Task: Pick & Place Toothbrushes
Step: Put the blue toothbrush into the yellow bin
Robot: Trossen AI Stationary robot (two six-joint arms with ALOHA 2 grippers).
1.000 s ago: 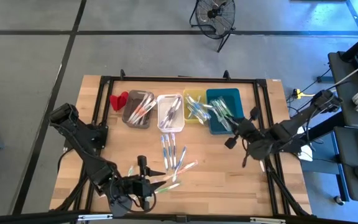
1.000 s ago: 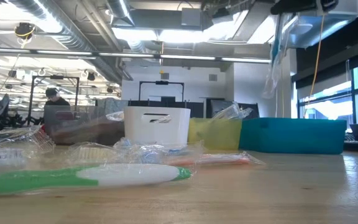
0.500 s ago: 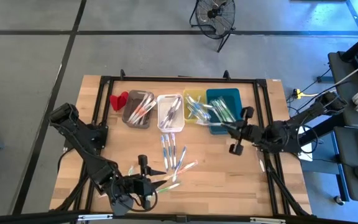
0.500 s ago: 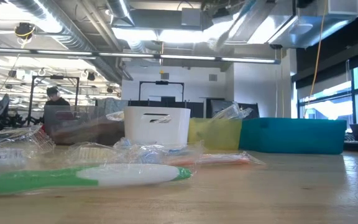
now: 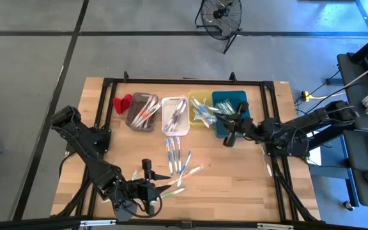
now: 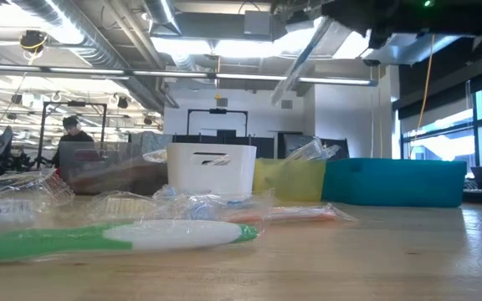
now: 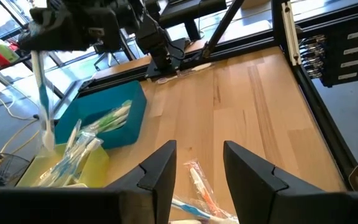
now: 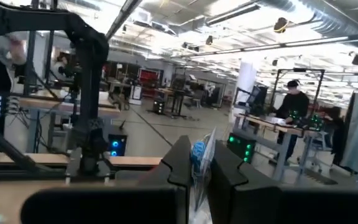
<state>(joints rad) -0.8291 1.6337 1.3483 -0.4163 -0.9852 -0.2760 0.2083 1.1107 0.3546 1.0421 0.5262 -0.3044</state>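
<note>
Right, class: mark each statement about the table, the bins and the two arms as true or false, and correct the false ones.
1. The right gripper holds a wrapped toothbrush above the teal bin. True.
2. The left gripper is shut on a toothbrush. False: its jaws stand open and hold nothing, near the table's front edge.
3. The four bins stand in a row: grey bin, white bin, yellow bin, teal. True.
4. All toothbrushes are already in bins. False: several loose toothbrushes lie on the table.
5. A red object sits beside the teal bin. False: it is beside the grey bin.
</note>
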